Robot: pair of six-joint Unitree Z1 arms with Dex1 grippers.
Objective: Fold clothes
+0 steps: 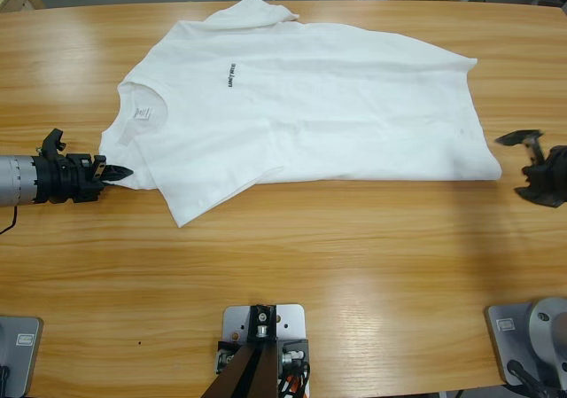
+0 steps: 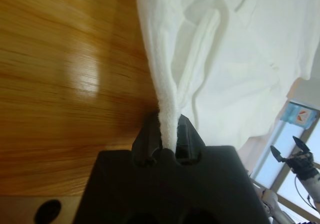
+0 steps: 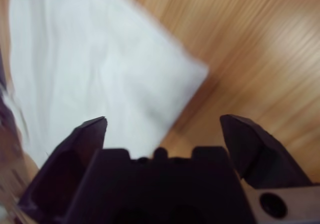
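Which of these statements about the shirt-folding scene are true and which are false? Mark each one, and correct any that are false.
1. The left gripper is shut on the T-shirt. True.
2. The right gripper also holds cloth. False: its jaws stand open and empty, near the shirt's corner.
3. The T-shirt lies on the wooden table. True.
4. The chest print is hidden underneath. False: it faces up.

The white T-shirt (image 1: 301, 105) lies spread flat, chest print up, neck toward the table's left end, the shoulder edge beside it pinched there.
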